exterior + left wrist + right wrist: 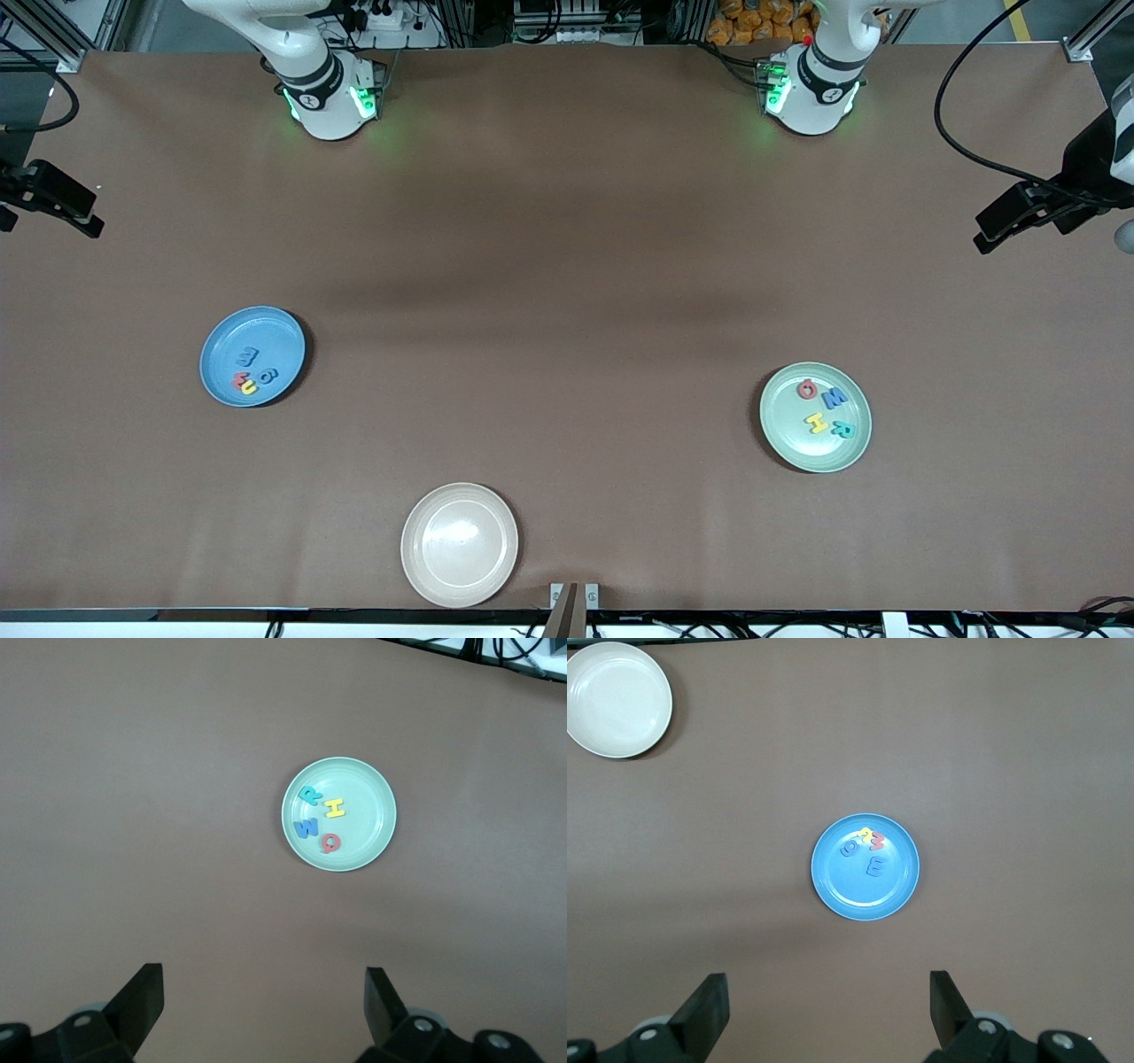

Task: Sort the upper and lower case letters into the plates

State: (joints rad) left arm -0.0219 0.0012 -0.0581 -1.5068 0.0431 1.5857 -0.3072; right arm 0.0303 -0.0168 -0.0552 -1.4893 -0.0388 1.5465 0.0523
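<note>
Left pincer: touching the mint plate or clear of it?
Apart. The left wrist view shows the left pincer open, high over bare table, with the mint plate small and well away from both fingers. All four letters lie in it.

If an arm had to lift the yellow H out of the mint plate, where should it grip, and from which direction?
Come straight down from above: the yellow H lies flat in the mint plate, so only its top face is exposed. Grip probably across its two uprights, where the outer edges run straight and parallel. The teal R lies close beside it, so a finger needs to drop into the gap between them. The left gripper is open.
</note>
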